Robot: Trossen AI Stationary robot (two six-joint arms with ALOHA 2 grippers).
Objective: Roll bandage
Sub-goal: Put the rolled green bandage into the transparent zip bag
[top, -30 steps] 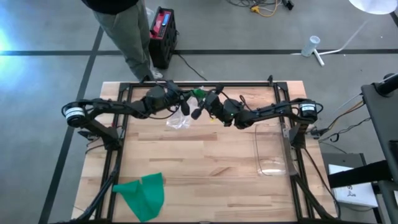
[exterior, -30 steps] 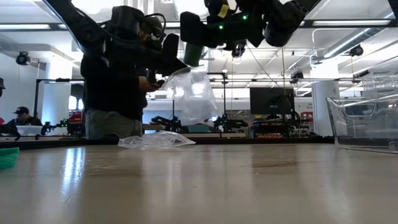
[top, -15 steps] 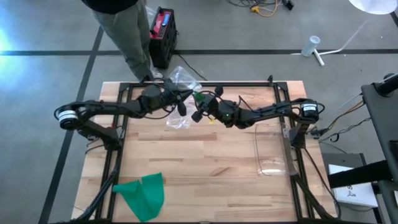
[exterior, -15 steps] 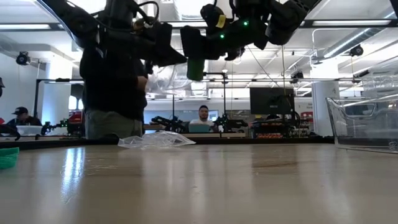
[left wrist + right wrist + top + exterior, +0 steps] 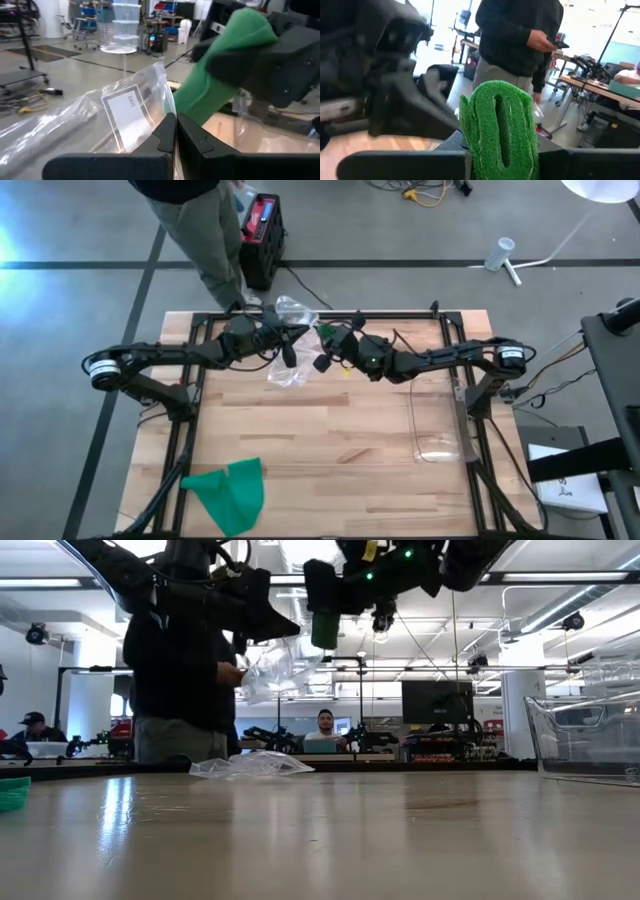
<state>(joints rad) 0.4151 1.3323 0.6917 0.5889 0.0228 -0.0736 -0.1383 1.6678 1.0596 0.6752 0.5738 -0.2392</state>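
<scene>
Your right end effector [image 5: 500, 155] is clenched on the rolled green bandage [image 5: 499, 127], and it holds this roll high in the air above the far middle of the table [image 5: 330, 440], not resting on anything. Your left end effector [image 5: 175, 131] is fully clenched too, with a clear plastic bag [image 5: 127, 112] pinched between its fingers; the bag has a white label and hangs open just beside the roll. From the two wrist views the roll sits very near the bag's mouth, but I cannot tell if it is already inside or only next to it. I judge that the main risk is here: the film is thin and slippery, so it may slide out of the left fingers, or the mouth may fold closed and the roll will push against it. The roll can also loosen if the right grip opens too early. A second bag [image 5: 285, 375] lies on the table below, a loose green bandage [image 5: 232, 492] lies at the near left corner, and a person [image 5: 180, 680] stands behind the table.
</scene>
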